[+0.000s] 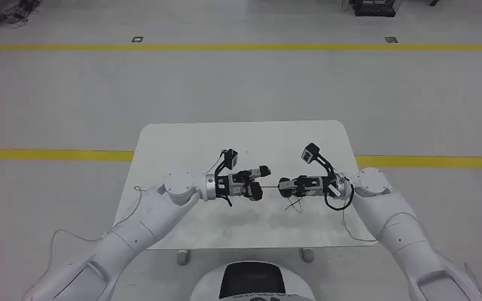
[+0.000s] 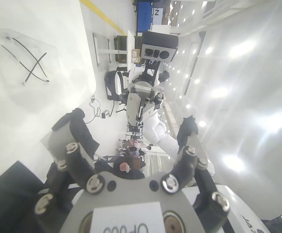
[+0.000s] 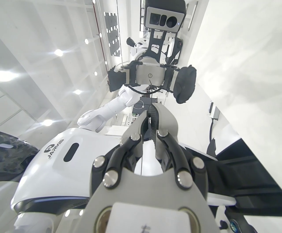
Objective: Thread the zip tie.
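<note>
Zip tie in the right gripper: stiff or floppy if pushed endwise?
Probably springy-stiff: the zip tie juts straight out of the right gripper with no support. Likely to buckle sideways under a hard push, being so thin.

White table (image 1: 188,147), black zip tie (image 1: 269,183) — yellow lines (image 1: 226,47) across the grey floor (image 1: 226,90).

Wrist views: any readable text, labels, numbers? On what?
Left claw: base label upside down, cut off at the edge, not readable whole.
Right claw: top label cut off too.
Shell: brand logo, legible, not quoted.
Far sign: one letter, not quoted.
</note>
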Controlling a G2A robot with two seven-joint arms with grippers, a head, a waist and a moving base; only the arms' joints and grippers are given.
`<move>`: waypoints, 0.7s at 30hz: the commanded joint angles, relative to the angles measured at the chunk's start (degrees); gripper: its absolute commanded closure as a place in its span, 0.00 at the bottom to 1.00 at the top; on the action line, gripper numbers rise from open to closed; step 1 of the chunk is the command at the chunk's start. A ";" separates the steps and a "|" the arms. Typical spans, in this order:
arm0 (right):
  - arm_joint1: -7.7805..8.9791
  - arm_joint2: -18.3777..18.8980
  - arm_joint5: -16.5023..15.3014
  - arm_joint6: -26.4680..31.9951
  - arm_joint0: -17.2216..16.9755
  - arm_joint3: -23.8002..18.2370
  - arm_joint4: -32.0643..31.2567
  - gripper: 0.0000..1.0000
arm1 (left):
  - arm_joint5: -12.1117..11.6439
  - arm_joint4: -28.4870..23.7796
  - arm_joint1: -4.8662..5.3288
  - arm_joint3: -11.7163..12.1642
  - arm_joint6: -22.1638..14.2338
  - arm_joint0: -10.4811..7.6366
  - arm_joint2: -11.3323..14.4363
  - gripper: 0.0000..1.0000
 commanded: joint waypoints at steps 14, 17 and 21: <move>-0.48 -1.25 0.01 -0.03 1.06 1.34 -0.08 1.00 | -0.04 -0.34 -0.80 0.75 -1.61 -0.39 0.20 0.00; -0.54 -1.24 0.01 -0.26 1.14 1.67 -0.17 1.00 | -0.17 -0.34 -0.94 0.96 -1.66 -0.44 0.15 0.00; -0.57 -1.16 0.01 -0.20 1.18 1.87 -0.30 1.00 | -0.25 -0.29 -1.06 1.15 -1.72 -0.44 0.00 0.00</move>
